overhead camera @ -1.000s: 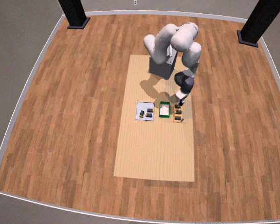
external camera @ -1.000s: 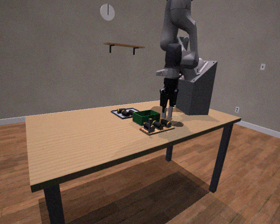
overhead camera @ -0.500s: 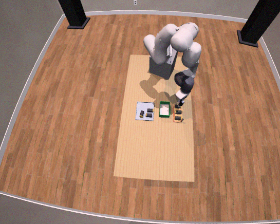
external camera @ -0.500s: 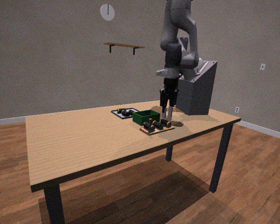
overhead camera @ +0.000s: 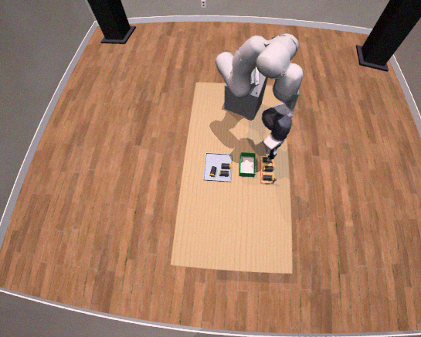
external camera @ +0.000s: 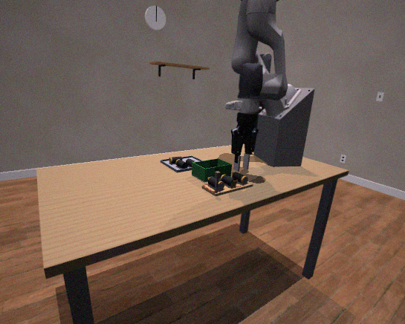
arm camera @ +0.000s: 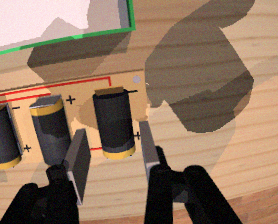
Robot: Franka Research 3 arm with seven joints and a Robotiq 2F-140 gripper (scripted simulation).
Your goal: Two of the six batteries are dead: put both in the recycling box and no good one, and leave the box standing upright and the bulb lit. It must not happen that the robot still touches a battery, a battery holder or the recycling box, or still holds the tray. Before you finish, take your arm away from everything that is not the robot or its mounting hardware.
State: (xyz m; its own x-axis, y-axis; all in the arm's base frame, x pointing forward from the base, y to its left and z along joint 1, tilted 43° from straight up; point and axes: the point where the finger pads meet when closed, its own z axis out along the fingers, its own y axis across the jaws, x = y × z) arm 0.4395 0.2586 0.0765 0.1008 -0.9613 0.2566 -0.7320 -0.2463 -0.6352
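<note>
The black-and-yellow cylindrical batteries [overhead camera: 267, 168] [external camera: 228, 180] [arm camera: 113, 122] are all sitting outside the green open-topped recycling box [overhead camera: 241, 165] [external camera: 203, 172] [arm camera: 80, 37], three on the wooden circuit board [overhead camera: 261, 174] [external camera: 209, 191] [arm camera: 85, 120], three on the pale tray [overhead camera: 214, 160] [external camera: 177, 169]; both disposals are apparently remaining. The jaws are standing partly open, holding nothing.

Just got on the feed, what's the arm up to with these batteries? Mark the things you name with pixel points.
The arm's claw [overhead camera: 271, 158] [external camera: 241, 169] [arm camera: 114, 139] is partly open, its fingers either side of the end battery [external camera: 240, 177] [arm camera: 114, 122] on the wired board [overhead camera: 262, 174] [external camera: 235, 189] [arm camera: 85, 117], without gripping it. Two more batteries sit on that board and three lie on the tray [overhead camera: 214, 159] [external camera: 177, 170]. No battery shows in the green box [overhead camera: 247, 175] [external camera: 203, 173] [arm camera: 85, 35], which stands upright.
</note>
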